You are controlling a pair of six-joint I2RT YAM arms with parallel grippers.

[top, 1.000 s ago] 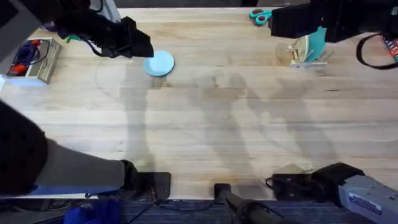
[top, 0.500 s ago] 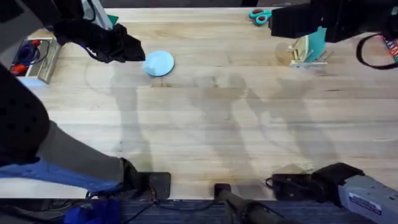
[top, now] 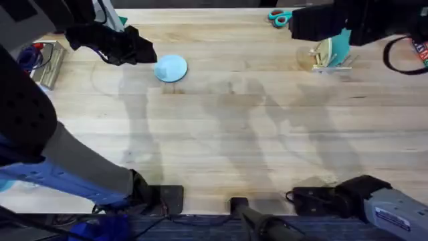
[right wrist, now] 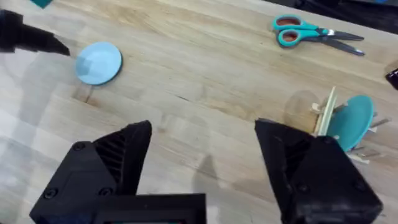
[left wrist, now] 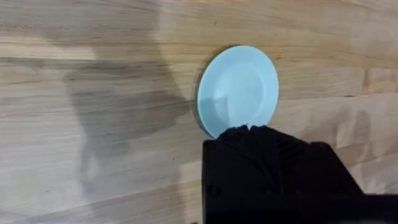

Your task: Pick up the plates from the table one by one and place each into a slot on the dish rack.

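The left gripper point(top: 148, 53), upper left of the overhead view, sits at the edge of the light blue plate point(top: 171, 67). Its wrist view shows the plate point(left wrist: 238, 89) flat on the table point(left wrist: 93, 155), with the dark fingers overlapping its near rim; whether they are apart or together cannot be told.

The right gripper point(right wrist: 202, 155) is spread wide and holds nothing.

Progress, as judged: the blue plate is not yet lifted. The dish rack point(top: 329, 57), upper right, carries a teal plate point(right wrist: 352, 121) and a pale plate point(right wrist: 326, 112) edge-on. The right wrist view adds scissors point(right wrist: 311, 32).
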